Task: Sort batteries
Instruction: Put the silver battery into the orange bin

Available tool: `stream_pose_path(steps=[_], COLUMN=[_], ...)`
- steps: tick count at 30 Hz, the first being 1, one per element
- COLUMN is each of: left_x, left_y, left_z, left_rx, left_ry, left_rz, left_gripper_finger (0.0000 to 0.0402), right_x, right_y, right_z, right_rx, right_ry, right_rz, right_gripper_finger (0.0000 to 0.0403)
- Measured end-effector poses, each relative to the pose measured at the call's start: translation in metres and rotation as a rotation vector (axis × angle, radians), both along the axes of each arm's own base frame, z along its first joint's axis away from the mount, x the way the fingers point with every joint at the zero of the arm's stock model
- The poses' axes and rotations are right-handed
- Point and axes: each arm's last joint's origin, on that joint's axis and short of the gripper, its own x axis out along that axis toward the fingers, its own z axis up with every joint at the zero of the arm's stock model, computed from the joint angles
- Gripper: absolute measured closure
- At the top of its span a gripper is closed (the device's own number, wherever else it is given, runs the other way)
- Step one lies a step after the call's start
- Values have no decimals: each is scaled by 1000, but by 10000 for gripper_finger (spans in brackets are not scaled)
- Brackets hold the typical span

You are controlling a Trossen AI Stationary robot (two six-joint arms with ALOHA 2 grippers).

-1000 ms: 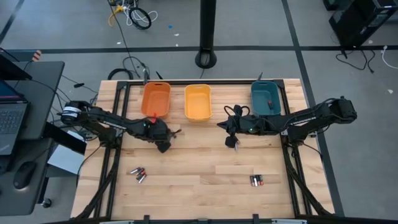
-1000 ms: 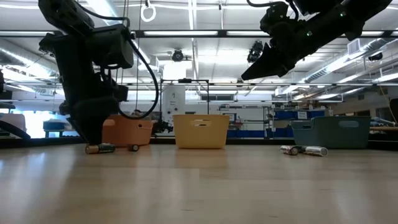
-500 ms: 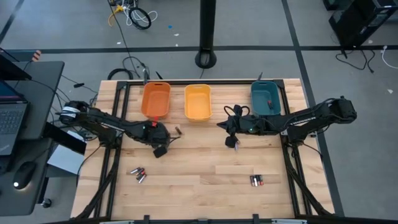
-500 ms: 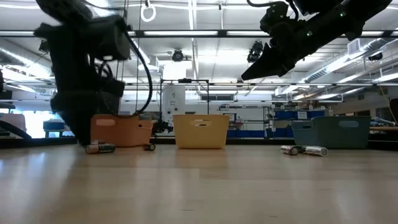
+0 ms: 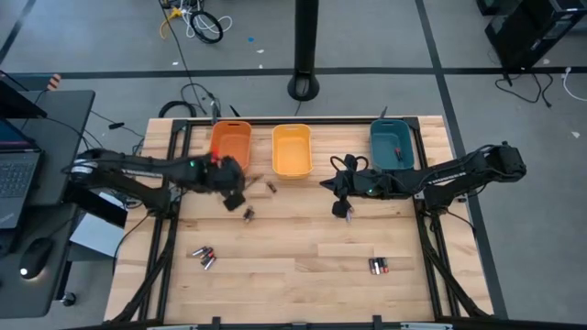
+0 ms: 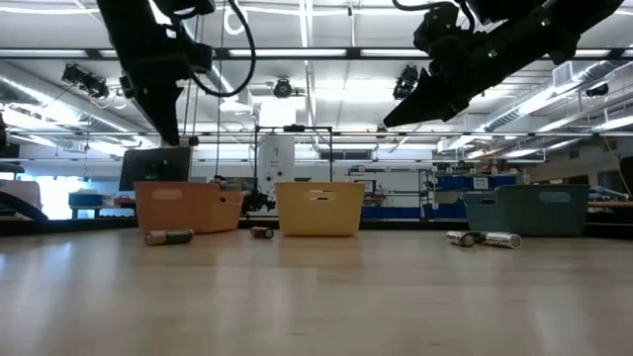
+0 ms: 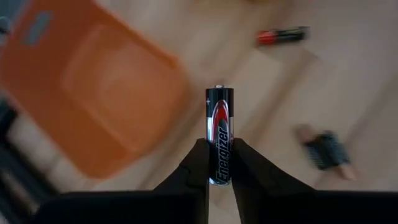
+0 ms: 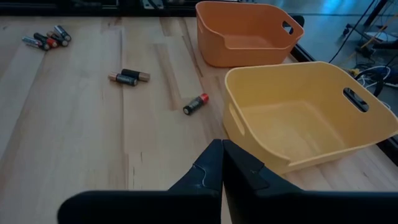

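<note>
The left gripper [image 7: 217, 163] clamps a black Energizer battery [image 7: 219, 135] upright above the table [image 5: 303, 247], beside the blurred orange bin [image 7: 93, 93]. Loose batteries [image 5: 203, 256] lie by the table's near edge, too small to tell apart. The right gripper [image 8: 222, 163], fingers pressed together and empty, hangs beside the yellow bin [image 8: 311, 115].

Robotics lab or workshop, ceiling strip lights [image 6: 326, 51], loose floor cables [image 5: 197, 20], laptop desk [image 5: 37, 174]
</note>
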Motion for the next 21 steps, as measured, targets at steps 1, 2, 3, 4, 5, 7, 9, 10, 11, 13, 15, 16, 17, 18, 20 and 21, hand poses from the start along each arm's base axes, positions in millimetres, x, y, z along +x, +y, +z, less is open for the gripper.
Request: stream_pose_path(steps=[1,2,3,4,5,7,9,10,11,13,15,16,17,18,20,21], left_x=[-2,-4,-6,-8,-11,-13,-14,-13,-13,-12,-12,-13,-13,-13,-14,-14], left_y=[7,14,22,31,40,58,76,84,93,110,125,132,139,145,155,159], left_z=[3,6,8,9,10,8,7,6,4,-1,-8,-13,-18,-23,-35,-40], left_rx=[5,12,18,20,22,21,21,5,-16,-60,-101,-121,-133,-142,-166,-176], left_ry=[-8,-17,-18,-13,-7,11,7,-7,-16,-41,-46,-34,-20,-2,49,71], left_rz=[21,37,55,78,104,137,148,144,138,123,119,126,131,144,152,150], left_gripper_finger=[355,355,355,355,355,355,355,355,355,355,355,355,355,355,355,355], right_x=[0,0,0,0,0,0,0,0,0,0,0,0,0,0,0,0], right_y=[0,0,0,0,0,0,0,0,0,0,0,0,0,0,0,0], right_z=[0,0,0,0,0,0,0,0,0,0,0,0,0,0,0,0], right_rx=[-1,-2,-2,-2,-2,-2,-2,-4,-4,-4,-5,-4,-5,-5,-4,-4], right_ry=[1,1,1,0,0,-1,-1,-1,-1,-3,-3,-3,-3,-3,-3,-3], right_rz=[1,1,1,1,1,1,1,2,2,2,3,2,3,3,2,2], right_gripper_finger=[387,386,384,382,381,380,382,384,386,387,387,385,384,382,380,380])
